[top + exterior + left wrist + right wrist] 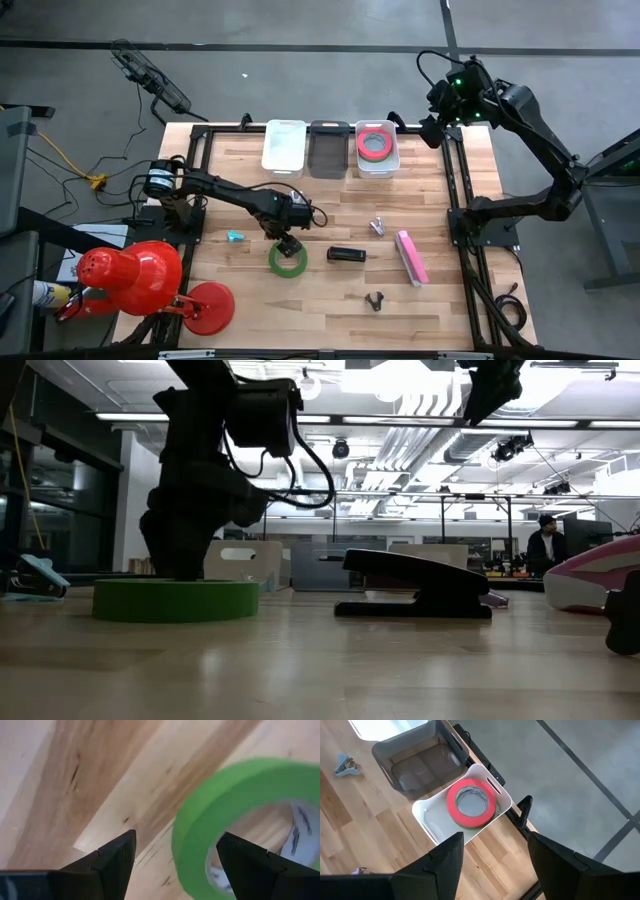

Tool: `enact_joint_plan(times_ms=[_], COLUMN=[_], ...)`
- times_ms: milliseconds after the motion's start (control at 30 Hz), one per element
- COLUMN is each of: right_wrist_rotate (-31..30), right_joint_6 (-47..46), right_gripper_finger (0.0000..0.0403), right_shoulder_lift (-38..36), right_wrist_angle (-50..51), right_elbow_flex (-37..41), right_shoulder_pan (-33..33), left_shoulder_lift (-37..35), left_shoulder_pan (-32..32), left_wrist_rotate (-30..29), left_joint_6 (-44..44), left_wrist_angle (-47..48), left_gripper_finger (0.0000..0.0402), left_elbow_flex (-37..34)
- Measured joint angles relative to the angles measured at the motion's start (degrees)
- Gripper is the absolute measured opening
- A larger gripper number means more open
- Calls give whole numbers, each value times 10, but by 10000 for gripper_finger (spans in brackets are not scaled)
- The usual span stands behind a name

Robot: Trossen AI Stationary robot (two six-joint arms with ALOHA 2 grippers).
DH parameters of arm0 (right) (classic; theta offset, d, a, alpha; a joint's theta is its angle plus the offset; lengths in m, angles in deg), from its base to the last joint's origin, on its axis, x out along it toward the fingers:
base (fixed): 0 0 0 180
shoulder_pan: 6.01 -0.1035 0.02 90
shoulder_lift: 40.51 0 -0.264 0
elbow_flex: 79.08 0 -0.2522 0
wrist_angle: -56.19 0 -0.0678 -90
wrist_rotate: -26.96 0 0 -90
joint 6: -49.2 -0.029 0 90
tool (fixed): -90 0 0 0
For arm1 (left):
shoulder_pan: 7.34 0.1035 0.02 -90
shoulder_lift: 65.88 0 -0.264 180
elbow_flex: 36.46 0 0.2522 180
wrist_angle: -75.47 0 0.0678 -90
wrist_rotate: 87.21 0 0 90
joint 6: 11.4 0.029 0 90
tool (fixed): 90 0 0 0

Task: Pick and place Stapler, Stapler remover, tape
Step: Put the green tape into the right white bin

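Note:
One green tape roll lies flat on the table, also seen in the low view. My left gripper is open and points down over the roll's far side. In the left wrist view, one finger stands inside the ring's open centre and the other outside it, with the green wall between them. The pink-red tape roll lies in the right white bin. The black stapler rests on its base right of the green roll. My right gripper is open, raised beyond the table's far right corner.
Along the far edge stand two white bins and a dark bin. A pink stapler, a black staple remover, a silver one and a teal clip lie on the table. A red lamp stands at the near left corner.

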Motion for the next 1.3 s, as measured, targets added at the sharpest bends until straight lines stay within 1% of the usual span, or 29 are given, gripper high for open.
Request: enact_joint_plan(times_ms=[200,367,433,567,867,933,1300], right_wrist_rotate=[4,3,3,3,6,6,10], right_joint_6=[10,16,19,19,25,29,36], right_gripper_finger=[213,213,213,213,213,213,213], right_shoulder_lift=[0,0,0,0,0,0,0], right_wrist_angle=[0,0,-1,-1,-12,-13,-14], right_elbow_flex=[0,0,0,0,0,0,0], right_shoulder_pan=[0,0,0,0,0,0,0], left_shoulder_lift=[23,27,27,28,28,28,29], left_shoulder_pan=[-21,-41,-46,-45,-44,-44,-43], left_wrist_rotate=[-15,-67,-77,-77,-77,-76,-67], left_joint_6=[81,131,138,139,134,129,104], left_wrist_angle=[-3,0,0,2,1,1,5], left_gripper_finger=[268,268,262,225,102,83,83], left_elbow_flex=[3,2,2,2,1,1,7])
